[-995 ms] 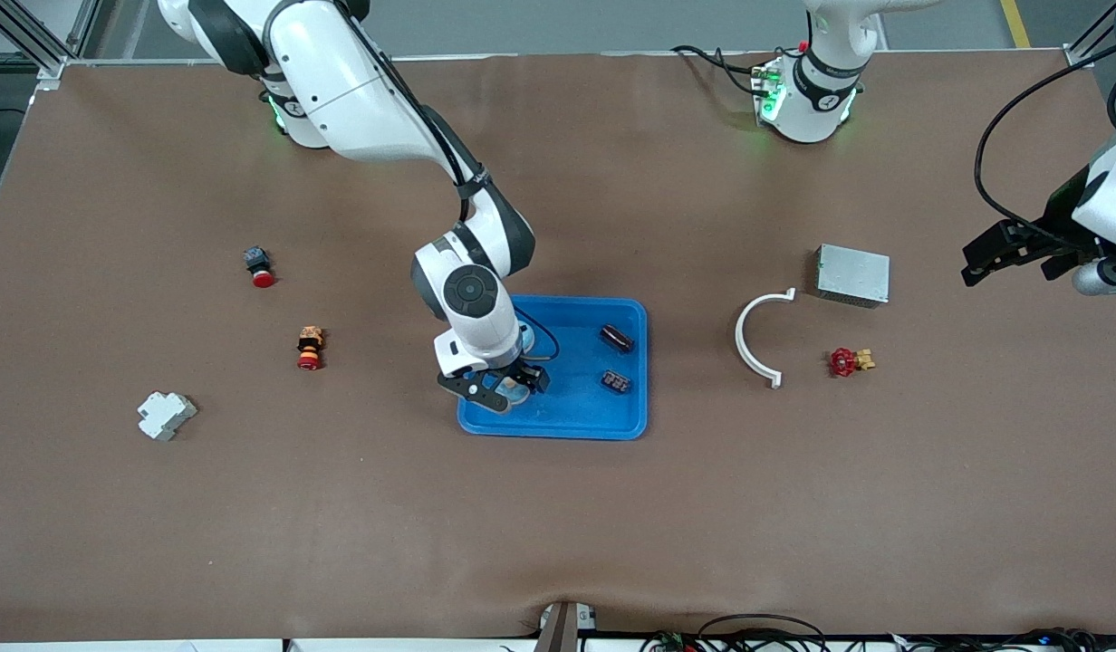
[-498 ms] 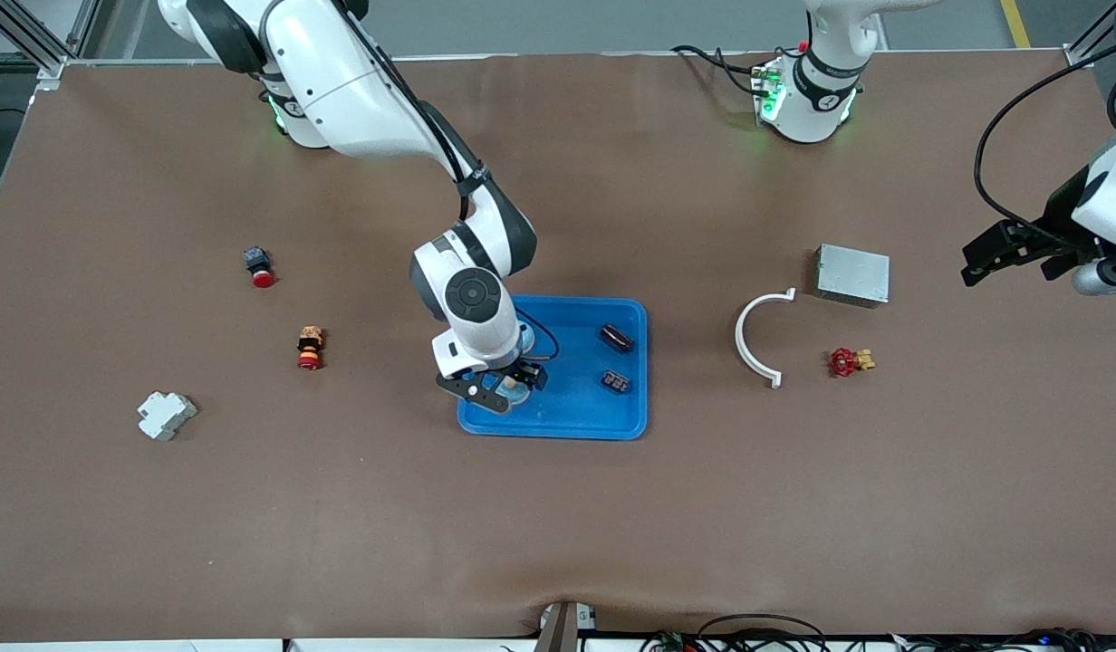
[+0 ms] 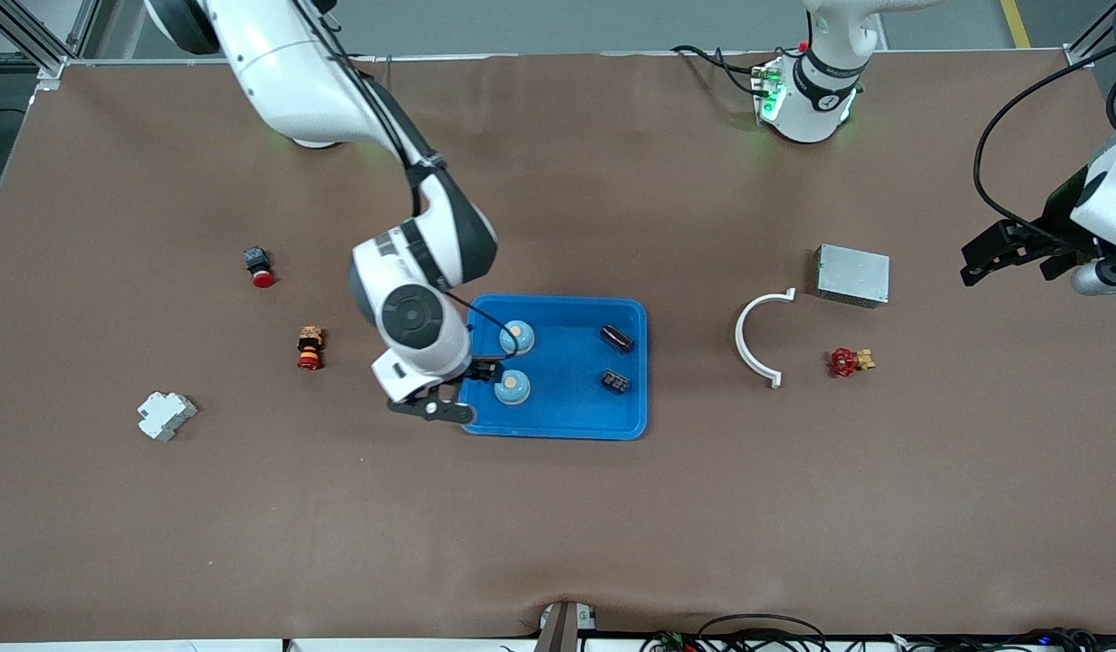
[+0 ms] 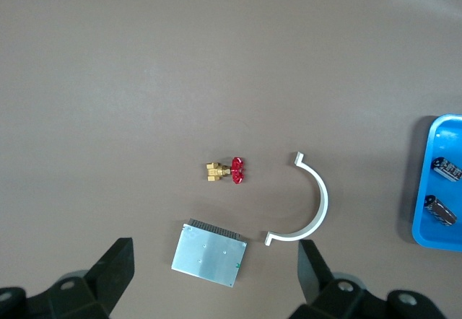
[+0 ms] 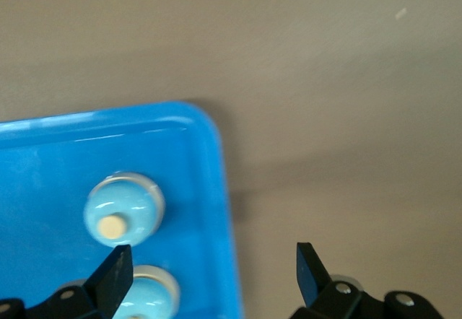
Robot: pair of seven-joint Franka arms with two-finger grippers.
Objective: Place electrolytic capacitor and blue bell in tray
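You see both bells (image 3: 512, 388) and both capacitors (image 3: 616, 339) already in the tray (image 3: 567, 421), the bells at about three o'clock from the spread, empty right gripper (image 3: 449, 398), while the left gripper (image 3: 1006, 254) waits spread over the table's end.

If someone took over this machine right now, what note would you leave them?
Right gripper: open, empty, over the tray's edge at the right arm's end.
Left gripper: open, empty, waiting above the table past the metal box at the left arm's end.
Blue tray: holds two blue bells side by side and two dark capacitors.
Done: bells and capacitors all lie in the tray.
Left: seemingly nothing to load; just bring the right arm clear. The white arc, red valve, the two red buttons and white block sit outside on the table.
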